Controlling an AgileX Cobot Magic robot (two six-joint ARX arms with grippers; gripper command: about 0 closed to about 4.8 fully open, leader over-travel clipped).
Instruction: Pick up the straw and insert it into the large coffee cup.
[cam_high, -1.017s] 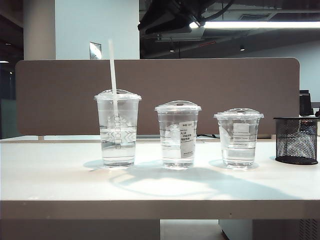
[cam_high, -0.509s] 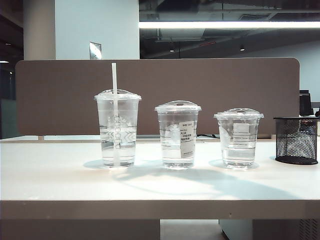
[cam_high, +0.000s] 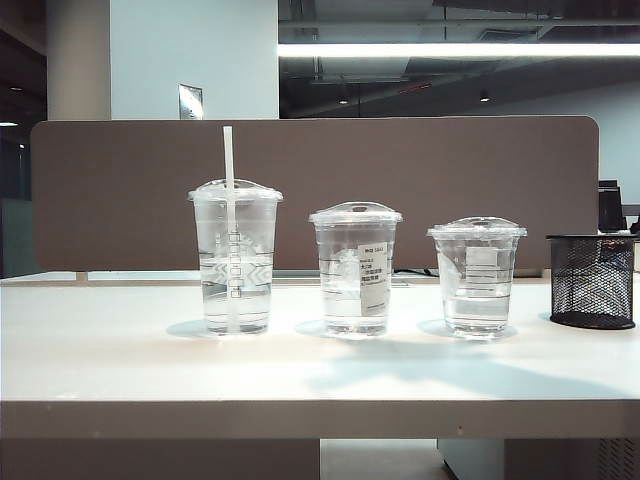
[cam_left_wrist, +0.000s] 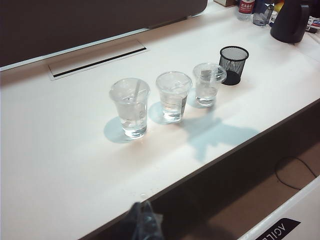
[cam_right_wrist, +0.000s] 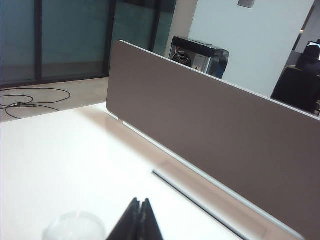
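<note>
Standing upright in the large cup (cam_high: 236, 260), the straw (cam_high: 228, 160) pokes through the domed lid and rises well above it, its lower end down in the water. That cup is at the 9 o'clock end of a row of three on the table (cam_high: 120, 350); the mid cup (cam_high: 356, 268) with its white label sits at the centre and the short cup (cam_high: 477, 275) toward 3 o'clock, each apart from the next. Further toward 3 o'clock, past the short cup, is a black mesh holder (cam_high: 592, 280). A brown panel (cam_high: 450, 170) runs behind the row.

Neither arm appears in the exterior view. The left gripper (cam_left_wrist: 141, 225) hangs off the near edge of the table, at 6 o'clock from the large cup (cam_left_wrist: 129, 107) and well apart from it; its jaws are together. The right gripper (cam_right_wrist: 138, 220) has its fingers pressed together on nothing, above the table with a clear lid (cam_right_wrist: 75, 226) well below its tip.
</note>
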